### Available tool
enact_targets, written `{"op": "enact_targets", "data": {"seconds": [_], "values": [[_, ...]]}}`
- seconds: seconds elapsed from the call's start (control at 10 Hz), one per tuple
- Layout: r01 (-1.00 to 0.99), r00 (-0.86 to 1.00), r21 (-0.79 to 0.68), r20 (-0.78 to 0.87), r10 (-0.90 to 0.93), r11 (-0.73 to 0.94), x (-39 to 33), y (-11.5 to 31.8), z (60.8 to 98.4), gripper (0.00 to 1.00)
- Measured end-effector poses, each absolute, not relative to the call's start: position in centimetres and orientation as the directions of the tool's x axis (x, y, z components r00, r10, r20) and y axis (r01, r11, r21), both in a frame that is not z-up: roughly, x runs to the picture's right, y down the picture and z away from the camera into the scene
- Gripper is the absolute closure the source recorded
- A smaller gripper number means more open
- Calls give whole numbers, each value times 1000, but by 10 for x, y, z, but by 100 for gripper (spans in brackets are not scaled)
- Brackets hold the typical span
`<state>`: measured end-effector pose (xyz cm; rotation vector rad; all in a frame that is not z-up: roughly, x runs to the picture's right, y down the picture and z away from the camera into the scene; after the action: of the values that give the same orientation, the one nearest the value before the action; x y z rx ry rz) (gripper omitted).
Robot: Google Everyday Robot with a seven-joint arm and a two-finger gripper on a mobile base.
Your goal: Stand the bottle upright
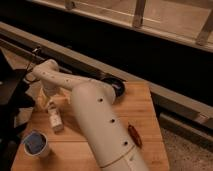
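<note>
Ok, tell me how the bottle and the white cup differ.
The bottle lies on its side on the wooden table, while the white cup stands upright. The bottle is squarish with a narrow cap; the cup is round, open-topped and blue inside. The end effector is right at the bottle, away from the cup. Both are white and small.

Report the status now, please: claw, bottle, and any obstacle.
Claw low over table, just above bottle. Bottle lying on its side. White cup near, front-left.
</note>
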<state>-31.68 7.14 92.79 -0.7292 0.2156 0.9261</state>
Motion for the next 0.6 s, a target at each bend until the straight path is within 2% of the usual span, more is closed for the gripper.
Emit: {"op": "enact_targets", "data": {"seconds": [0.6], "values": [[-801,582,-473,-475,660,366,-310,89,917,20]]}}
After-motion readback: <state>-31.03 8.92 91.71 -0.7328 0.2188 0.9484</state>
